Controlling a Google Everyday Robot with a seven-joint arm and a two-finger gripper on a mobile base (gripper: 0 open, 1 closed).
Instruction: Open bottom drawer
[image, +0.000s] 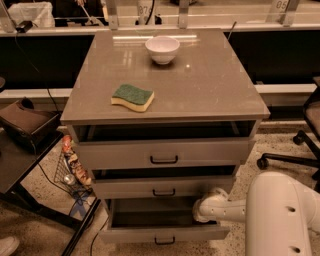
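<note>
The bottom drawer (135, 234) is the lowest of three grey-beige drawers, with a small black bar handle (165, 241). It stands pulled out, and its shallow grey tray (145, 212) shows. My gripper (201, 214) is at the end of the white arm (225, 207), which comes in from the right. It sits at the right side of the drawer's open tray, just behind the front panel. Its tip is hidden against the drawer.
The middle drawer (130, 189) and top drawer (120, 155) are each slightly out. A white bowl (162, 49) and a green-yellow sponge (132, 97) lie on the cabinet top (210, 85). A dark side table (20, 150) and a wire basket (70, 167) stand left, an office chair base (290, 157) right.
</note>
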